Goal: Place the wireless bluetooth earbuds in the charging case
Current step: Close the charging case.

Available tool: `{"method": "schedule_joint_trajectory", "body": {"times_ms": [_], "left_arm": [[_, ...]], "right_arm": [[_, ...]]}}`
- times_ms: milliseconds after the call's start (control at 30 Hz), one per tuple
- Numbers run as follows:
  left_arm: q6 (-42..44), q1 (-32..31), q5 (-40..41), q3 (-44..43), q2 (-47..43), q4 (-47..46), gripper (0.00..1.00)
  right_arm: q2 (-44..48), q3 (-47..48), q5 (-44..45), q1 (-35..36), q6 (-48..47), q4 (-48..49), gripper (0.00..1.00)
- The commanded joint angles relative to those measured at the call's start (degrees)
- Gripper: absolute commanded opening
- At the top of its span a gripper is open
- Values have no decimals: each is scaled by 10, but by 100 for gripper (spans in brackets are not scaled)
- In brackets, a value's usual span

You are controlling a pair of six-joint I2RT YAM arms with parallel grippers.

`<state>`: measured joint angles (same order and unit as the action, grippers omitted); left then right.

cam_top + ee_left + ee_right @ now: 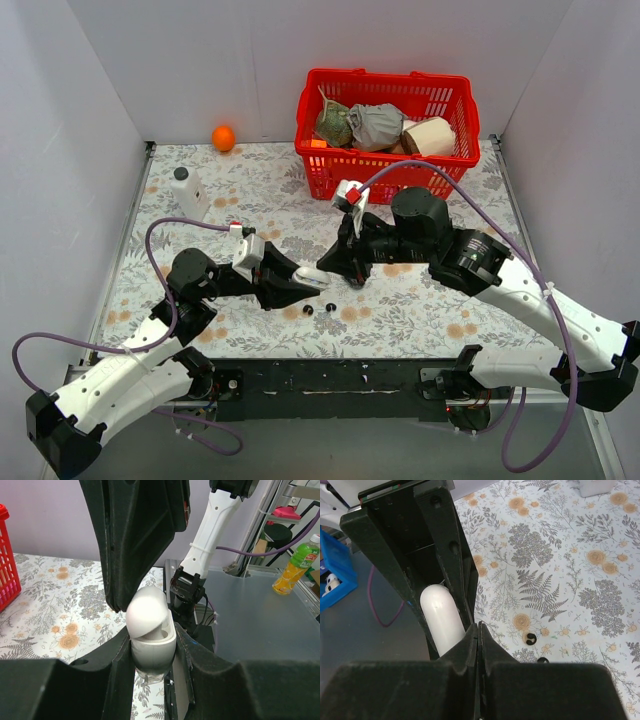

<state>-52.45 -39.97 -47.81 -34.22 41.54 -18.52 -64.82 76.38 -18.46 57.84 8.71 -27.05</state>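
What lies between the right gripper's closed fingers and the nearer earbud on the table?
Only bare floral tablecloth separates the right gripper from the earbud. The right wrist view shows this clearly.

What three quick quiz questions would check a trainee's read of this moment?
1. How many earbuds lie loose on the tablecloth?
2. True or false: the right gripper is wide open.
3. Which one holds the white case? A the left gripper; B the right gripper; C neither.
Key: 1 two; 2 false, its fingers are shut together; 3 A.
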Motion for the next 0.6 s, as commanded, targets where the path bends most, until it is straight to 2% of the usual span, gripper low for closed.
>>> {"method": "schedule_joint_trajectory", "body": {"times_ms": [0,367,467,500,533,567], "left_arm": [[5,-1,17,0,-2,-14,0],[-7,-1,34,-4,6,-12,0],[-16,-1,78,-5,10,12,0],[-20,-1,101,-5,13,24,0],[-27,-1,172,-5,15,56,0],[-34,0,208,-2,28,70,0]], "right_arm": [[1,21,-25,7,-12,10,2],[2,11,-16,24,-20,2,2],[24,-7,105,24,13,9,4],[50,-16,205,20,34,19,6],[65,-43,245,11,46,26,11],[92,-55,276,3,54,33,13]]}}
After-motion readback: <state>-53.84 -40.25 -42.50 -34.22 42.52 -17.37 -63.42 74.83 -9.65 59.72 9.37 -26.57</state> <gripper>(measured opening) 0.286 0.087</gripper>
